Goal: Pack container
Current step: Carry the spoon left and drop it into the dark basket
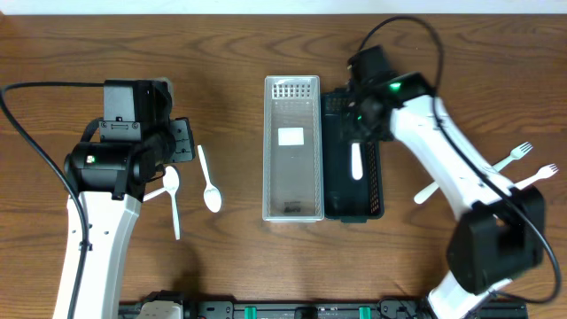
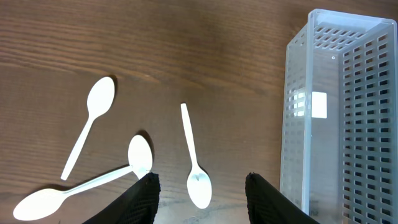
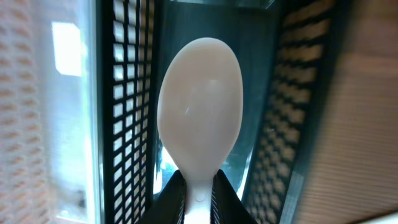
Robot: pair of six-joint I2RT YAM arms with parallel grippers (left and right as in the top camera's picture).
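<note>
My right gripper (image 3: 199, 194) is shut on the neck of a white plastic spoon (image 3: 199, 115) and holds it inside the black slotted bin (image 3: 127, 93). In the overhead view this gripper (image 1: 359, 120) is over the black bin (image 1: 376, 190), with the held spoon (image 1: 356, 161) pointing down its length. A clear slotted bin (image 1: 292, 208) stands beside it on the left. My left gripper (image 2: 202, 190) is open and empty above four loose white spoons (image 2: 196, 168) (image 2: 93, 121) (image 2: 81, 186) on the table. In the overhead view it (image 1: 182, 142) sits left of the clear bin.
Two white forks (image 1: 514, 157) (image 1: 539, 174) lie at the far right of the table. Another white utensil (image 1: 427, 192) shows partly under the right arm. The clear bin (image 2: 336, 112) fills the right side of the left wrist view.
</note>
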